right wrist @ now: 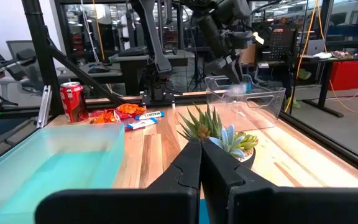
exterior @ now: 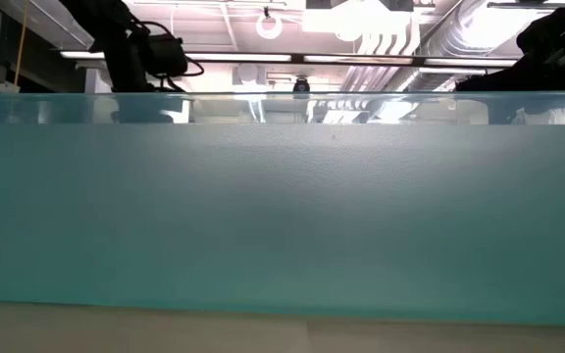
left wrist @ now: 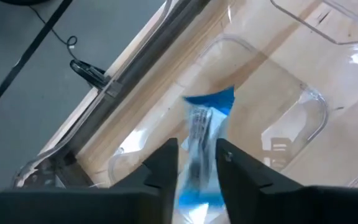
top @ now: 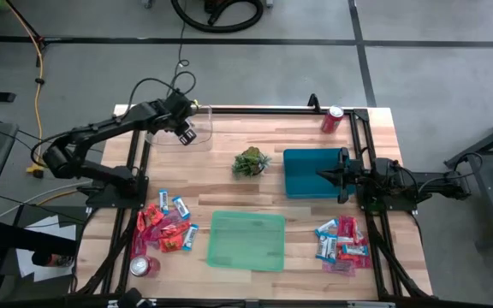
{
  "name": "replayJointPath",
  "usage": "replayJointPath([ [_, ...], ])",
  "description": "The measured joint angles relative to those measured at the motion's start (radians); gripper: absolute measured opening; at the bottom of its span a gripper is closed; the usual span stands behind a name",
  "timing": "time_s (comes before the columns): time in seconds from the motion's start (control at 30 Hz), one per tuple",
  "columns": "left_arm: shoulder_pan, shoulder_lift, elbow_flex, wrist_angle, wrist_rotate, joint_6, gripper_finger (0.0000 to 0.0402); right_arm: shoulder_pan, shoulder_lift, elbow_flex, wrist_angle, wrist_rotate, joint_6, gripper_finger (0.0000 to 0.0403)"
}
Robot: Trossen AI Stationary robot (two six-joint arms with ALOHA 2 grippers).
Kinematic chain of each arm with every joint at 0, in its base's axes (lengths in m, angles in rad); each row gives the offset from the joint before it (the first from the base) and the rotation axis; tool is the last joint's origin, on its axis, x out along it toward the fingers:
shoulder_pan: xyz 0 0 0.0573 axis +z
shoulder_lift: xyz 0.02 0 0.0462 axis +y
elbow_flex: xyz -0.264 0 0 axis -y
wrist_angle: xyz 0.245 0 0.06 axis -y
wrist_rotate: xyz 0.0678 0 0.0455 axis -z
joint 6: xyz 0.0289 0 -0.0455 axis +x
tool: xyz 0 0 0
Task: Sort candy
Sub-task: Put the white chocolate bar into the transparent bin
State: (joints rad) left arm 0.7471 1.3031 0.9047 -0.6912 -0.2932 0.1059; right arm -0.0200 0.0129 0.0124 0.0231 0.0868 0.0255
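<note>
Blue-and-white candy (left wrist: 204, 134), blurred, sat between the left pincer's (left wrist: 196, 155) parted fingers above the clear tray (left wrist: 291, 112); right pincer (right wrist: 201, 155) together.

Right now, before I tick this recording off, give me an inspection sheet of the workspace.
Surface: wooden table, black frame rails around it.
Job's things: candy pile front left; candy pile front right; one blue-and-white candy between the left hand's fingers, blurred, over a clear tray; teal tray; green tray.
Clutter: small plant; red can at the back; red can front left.
Grippers: left hand parted around the candy; right hand shut, empty, over the teal tray.
Cables: yellow cable and black cable on the floor.
Surroundings: grey floor; desks and equipment beyond.
</note>
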Motion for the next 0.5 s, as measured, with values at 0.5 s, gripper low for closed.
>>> replayJointPath([
  [0.5,-0.037,-0.195,0.010,0.220,0.542,-0.322,0.0197,0.000,0.000,0.000,0.000,0.000,0.000,0.0000],
])
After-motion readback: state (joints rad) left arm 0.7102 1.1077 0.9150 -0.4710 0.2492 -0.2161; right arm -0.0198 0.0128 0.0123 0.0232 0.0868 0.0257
